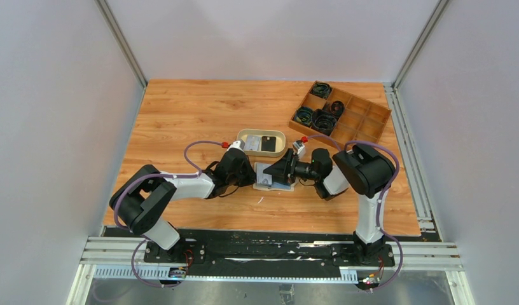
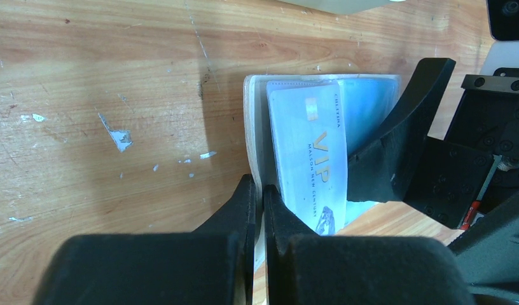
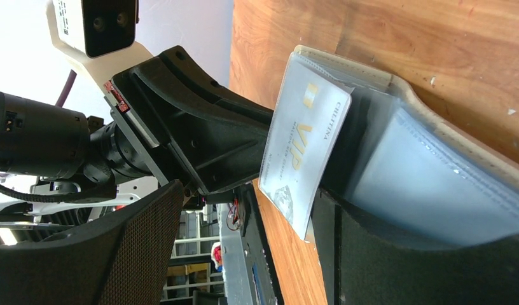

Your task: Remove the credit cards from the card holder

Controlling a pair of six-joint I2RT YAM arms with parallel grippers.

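Observation:
The beige card holder point(image 1: 269, 182) lies open on the wood table between my two grippers. In the left wrist view my left gripper point(image 2: 258, 187) is shut on the near edge of its beige leaf point(image 2: 252, 121). A pale blue VIP credit card point(image 2: 308, 159) sticks partly out of a clear inner pocket. My right gripper point(image 3: 250, 194) is open, its jaws wide apart. One of its fingers point(image 3: 397, 267) lies against the clear pockets point(image 3: 429, 178) beside the card point(image 3: 301, 149); the other finger point(image 3: 136, 254) is off to the side. The right finger also shows in the left wrist view point(image 2: 403, 146).
An oval beige dish point(image 1: 247, 136) holding a dark card point(image 1: 268, 143) stands just behind the card holder. A brown wooden compartment tray point(image 1: 365, 124) with black coiled cables is at the back right. A small white scrap point(image 1: 260, 200) lies in front.

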